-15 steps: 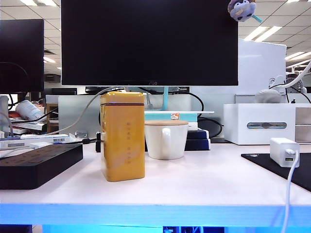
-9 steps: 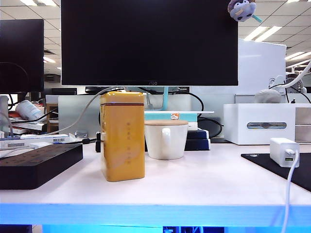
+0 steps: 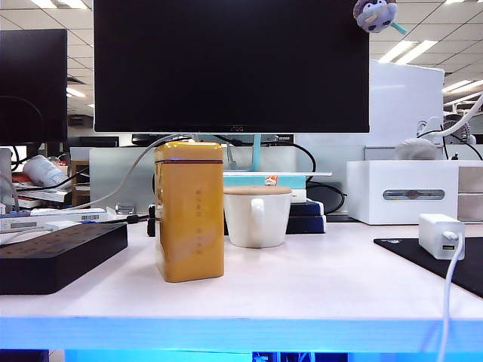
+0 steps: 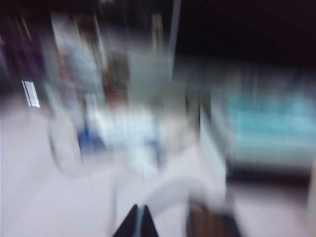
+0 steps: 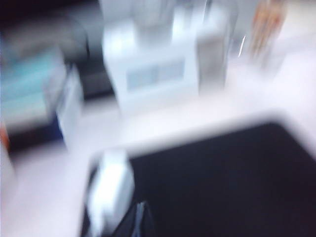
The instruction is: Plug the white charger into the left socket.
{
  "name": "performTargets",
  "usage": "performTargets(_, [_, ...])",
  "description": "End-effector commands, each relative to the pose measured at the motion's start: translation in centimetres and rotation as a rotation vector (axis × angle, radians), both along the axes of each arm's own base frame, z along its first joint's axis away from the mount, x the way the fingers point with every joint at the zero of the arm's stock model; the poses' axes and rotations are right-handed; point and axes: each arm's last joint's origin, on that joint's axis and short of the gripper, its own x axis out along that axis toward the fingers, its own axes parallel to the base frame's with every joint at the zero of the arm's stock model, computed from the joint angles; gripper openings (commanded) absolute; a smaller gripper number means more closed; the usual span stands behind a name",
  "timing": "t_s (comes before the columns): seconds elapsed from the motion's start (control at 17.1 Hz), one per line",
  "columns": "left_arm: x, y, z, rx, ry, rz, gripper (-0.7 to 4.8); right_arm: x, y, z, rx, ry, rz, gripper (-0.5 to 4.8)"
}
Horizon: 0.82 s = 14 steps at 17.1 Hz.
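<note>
On the counter [image 3: 302, 283], the white charger [image 3: 441, 236] stands upright on the left edge of the black mat [image 3: 423, 253] at the right, its thin white cable [image 3: 447, 302] hanging over the front edge; the black power strip [image 3: 56, 255] with the left socket lies well apart at the far left, beyond the yellow tin [image 3: 189, 211] and the white mug [image 3: 258, 217]. Both wrist views are blurred. The left claw [image 4: 138, 223] shows clenched, holding nothing, and the right claw [image 5: 139, 217], also clenched and empty, hovers well short of the charger.

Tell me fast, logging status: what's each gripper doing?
Left gripper: shut, holding nothing.
Right gripper: shut, empty, well short of the white charger.
</note>
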Motion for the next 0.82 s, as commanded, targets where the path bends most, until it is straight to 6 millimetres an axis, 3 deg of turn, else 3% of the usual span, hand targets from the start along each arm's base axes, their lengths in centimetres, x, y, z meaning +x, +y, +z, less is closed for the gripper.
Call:
performTargets(0.06, [-0.7, 0.3, 3.1, -0.024, -0.065, 0.077, -0.03, -1.0, 0.0, 4.0, 0.007, -0.074, -0.022, -0.02])
performTargets(0.23, [-0.4, 0.4, 6.7, -0.015, -0.09, 0.108, -0.03, -1.1, -0.1, 8.4, 0.004, -0.113, -0.045, -0.02])
performTargets(0.41, [1.7, 0.1, 10.4, 0.042, -0.065, 0.115, -0.03, 0.8, -0.2, 13.1, 0.004, -0.066, -0.051, -0.02])
performTargets(0.53, [4.1, -0.4, 13.3, 0.154, -0.031, 0.061, -0.03, 2.9, -0.1, 15.9, 0.006, -0.013, -0.013, -0.02])
performTargets(0.58, [6.0, -0.9, 15.4, 0.258, -0.024, -0.028, -0.03, 5.3, 0.1, 17.8, 0.013, 0.017, 0.071, -0.02])
performTargets(0.7, [8.1, -1.6, 17.5, 0.348, -0.046, -0.179, -0.03, 8.1, 0.4, 18.7, 0.027, 0.07, 0.177, -0.02])
performTargets(0.82, [9.9, -2.3, 19.8, 0.36, -0.088, -0.335, -0.03, 12.3, 0.6, 18.6, 0.122, 0.22, 0.22, -0.02])
